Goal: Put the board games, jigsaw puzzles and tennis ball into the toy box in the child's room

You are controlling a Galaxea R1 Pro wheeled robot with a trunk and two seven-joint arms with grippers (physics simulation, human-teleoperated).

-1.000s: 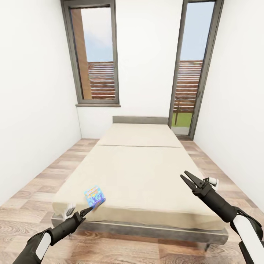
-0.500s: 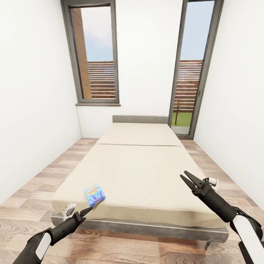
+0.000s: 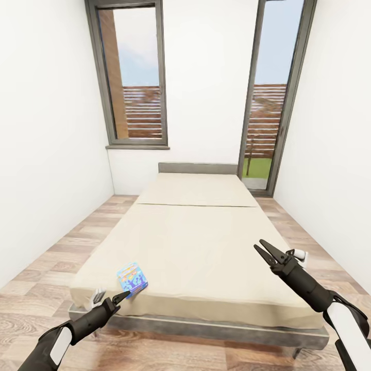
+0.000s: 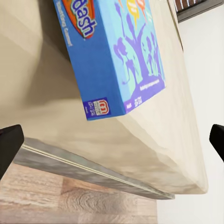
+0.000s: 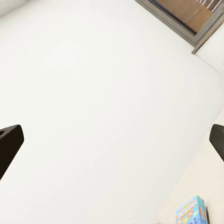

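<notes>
Lying just ahead of the left gripper's (image 3: pixel 123 296) spread fingertips, the blue board game (image 3: pixel 132 278) rests near the bed's (image 3: pixel 206 242) foot corner, while the right gripper (image 3: pixel 264 251) hovers spread-fingered above the cover.

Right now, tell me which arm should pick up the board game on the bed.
Left. The left gripper, open, sits just short of the board game at the bed's near corner; the right gripper hovers across the bed.

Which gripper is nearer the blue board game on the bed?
Left. The left gripper sits open just short of the board game at the bed's near corner; the right gripper hovers open across the bed.
</notes>
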